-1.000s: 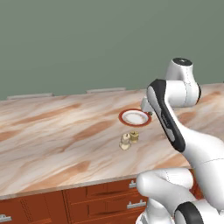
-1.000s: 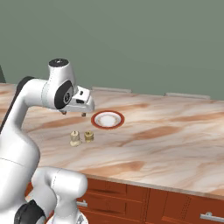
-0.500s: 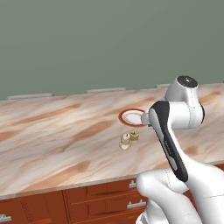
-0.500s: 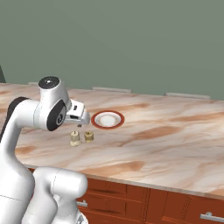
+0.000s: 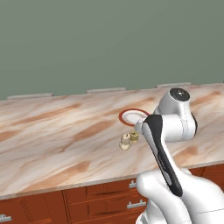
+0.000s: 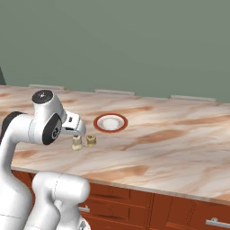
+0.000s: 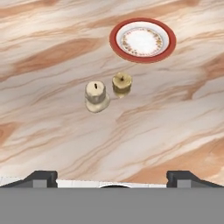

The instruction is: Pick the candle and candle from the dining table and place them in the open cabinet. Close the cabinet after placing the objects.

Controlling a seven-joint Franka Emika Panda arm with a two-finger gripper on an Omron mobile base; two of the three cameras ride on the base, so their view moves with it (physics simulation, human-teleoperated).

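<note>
We see the gripper (image 7: 112, 177) spread wide and holding nothing, its 2 dark tips standing far apart at 6 o'clock in the hand view, above the marble of the dining table (image 7: 52, 144). From the tips, the 2 candles lie toward 12 o'clock: the cream candle (image 7: 96, 96) nearer, the tan candle (image 7: 122, 83) just beside it at about 1 o'clock, the 2 close together but apart. Beyond them, at roughly 1 o'clock again, sits the red-rimmed plate (image 7: 142, 40).

In the right base view the hand hangs just at 12 o'clock of the cream candle (image 6: 77, 143), with the tan candle (image 6: 91, 140) next along.

We judge the task barely begun: both candles stand on the table, neither grasped. Left to do are 2 picks, 2 placements in the cabinet, and closing its door.
</note>
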